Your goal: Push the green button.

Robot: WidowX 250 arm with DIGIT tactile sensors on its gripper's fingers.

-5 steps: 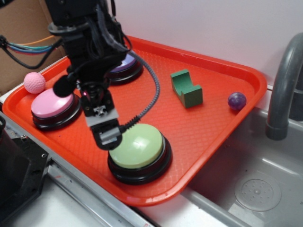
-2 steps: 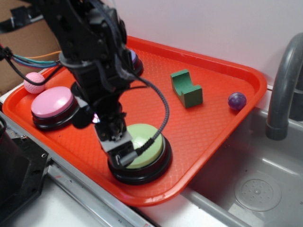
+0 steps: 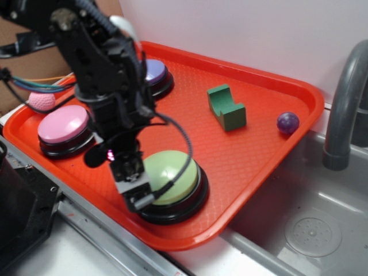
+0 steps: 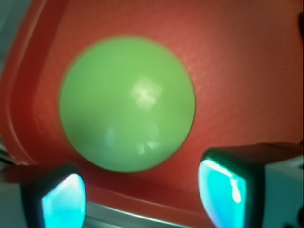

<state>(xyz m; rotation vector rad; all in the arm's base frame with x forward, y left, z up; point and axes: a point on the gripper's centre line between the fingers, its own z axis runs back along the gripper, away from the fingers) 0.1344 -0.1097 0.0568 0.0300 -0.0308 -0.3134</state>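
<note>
Exterior view: red tray holds three domed buttons, a dark green block, a purple ball and a pink ball. Green button sits on its black base at the tray's 6 o'clock, near the front rim. Pink button is at 9 o'clock, purple button at 11 o'clock, partly hidden by the arm. Block lies near tray centre, toward 1 o'clock; purple ball at 3 o'clock by the right rim; pink ball at the far left edge, just behind the pink button. A grey faucet rises over the sink to the right of the tray.

Gripper points down at the green button's 8 o'clock edge, over the dome's front-left side. Contact with the dome cannot be confirmed from this angle.

Wrist view: green button fills the middle of the frame, with red tray surface around it. Two fingers show at 5 and 7 o'clock, spread wide apart with nothing between them. Both sit below the dome's edge in the frame. Picture is blurred.
</note>
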